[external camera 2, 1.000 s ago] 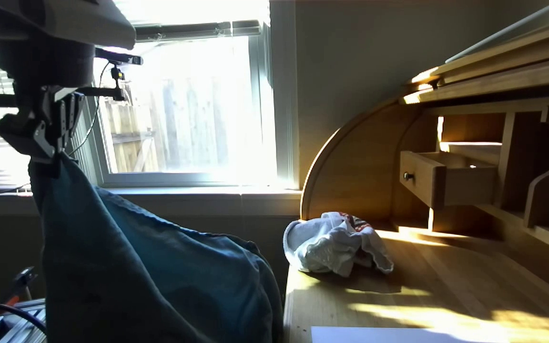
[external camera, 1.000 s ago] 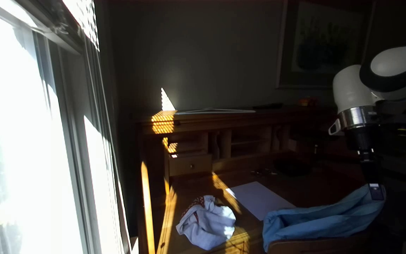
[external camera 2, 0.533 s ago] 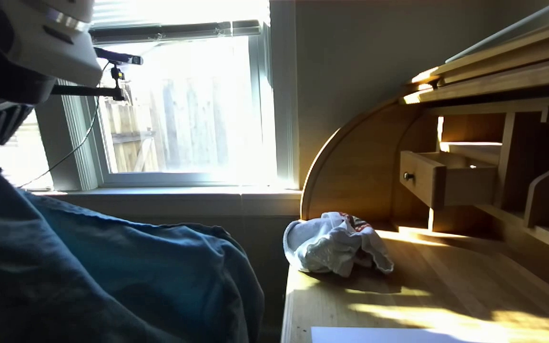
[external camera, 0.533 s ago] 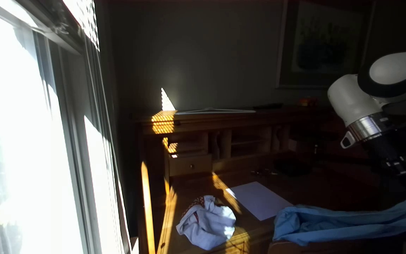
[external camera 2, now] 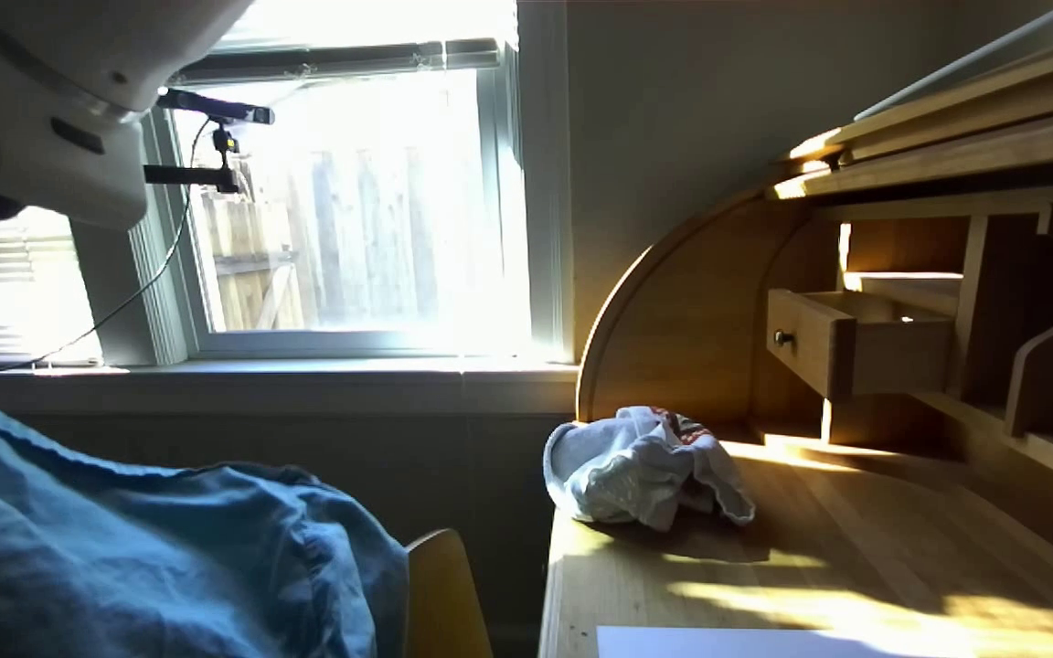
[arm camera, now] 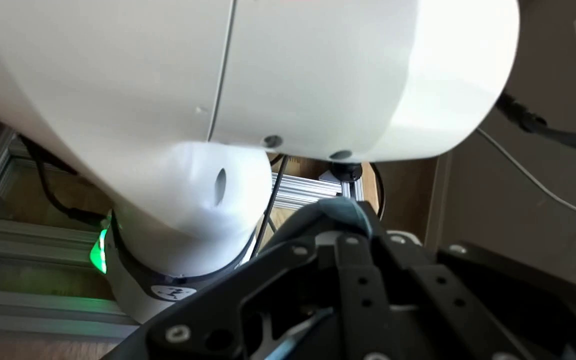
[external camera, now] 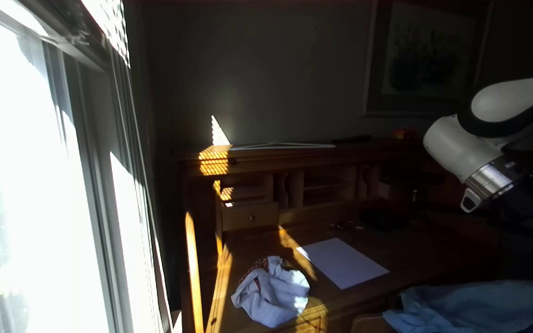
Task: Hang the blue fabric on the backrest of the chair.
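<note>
Looming largest, the white arm (external camera: 456,148) is hanging above the blue fabric (external camera 2: 179,539), which is lying over the chair's backrest (external camera 2: 449,594), one end peeking bare. And the pincer (arm camera: 373,237) is pinching some fabric! Trouble may be brewing: one hard tug could be dragging everything off, or a snagging fold spoiling the release.

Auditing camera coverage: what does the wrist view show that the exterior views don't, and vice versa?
Wrist view only: pincer fingers, the robot's base with its green light, metal rails.
Exterior views only: crumpled white cloth, sheet of paper, chair backrest.
Shared: parts of the white arm, and blue fabric, only small patches in the wrist view.
</note>
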Tool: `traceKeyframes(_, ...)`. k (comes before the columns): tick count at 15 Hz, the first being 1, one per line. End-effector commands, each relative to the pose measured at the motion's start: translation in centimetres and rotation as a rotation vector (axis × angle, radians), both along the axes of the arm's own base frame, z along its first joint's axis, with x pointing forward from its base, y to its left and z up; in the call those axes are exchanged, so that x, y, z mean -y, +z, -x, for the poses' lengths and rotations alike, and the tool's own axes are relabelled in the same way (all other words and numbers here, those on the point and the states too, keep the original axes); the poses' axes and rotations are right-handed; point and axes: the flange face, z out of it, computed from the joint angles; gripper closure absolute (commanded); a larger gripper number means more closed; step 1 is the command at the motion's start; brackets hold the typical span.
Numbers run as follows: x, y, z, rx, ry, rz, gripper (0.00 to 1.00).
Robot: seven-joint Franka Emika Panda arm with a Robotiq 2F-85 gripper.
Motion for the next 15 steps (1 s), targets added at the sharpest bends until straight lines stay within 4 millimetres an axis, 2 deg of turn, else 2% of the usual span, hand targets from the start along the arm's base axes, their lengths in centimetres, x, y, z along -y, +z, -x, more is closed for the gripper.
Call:
traceKeyframes(1, 0.6, -1.5, -1.8, 0.048, -0.02, -0.001, 1.0)
traceKeyframes(4, 0.9, -2.5, -4.1, 0.166, -0.056, 0.042, 1.0)
traceKeyframes(7, 0.3, -4.0, -5.7, 0.214, -0.077, 0.05, 1.0)
traceKeyframes(15, -3.0, -7.6, -7.6, 0.258, -0.03, 0.112, 1.0)
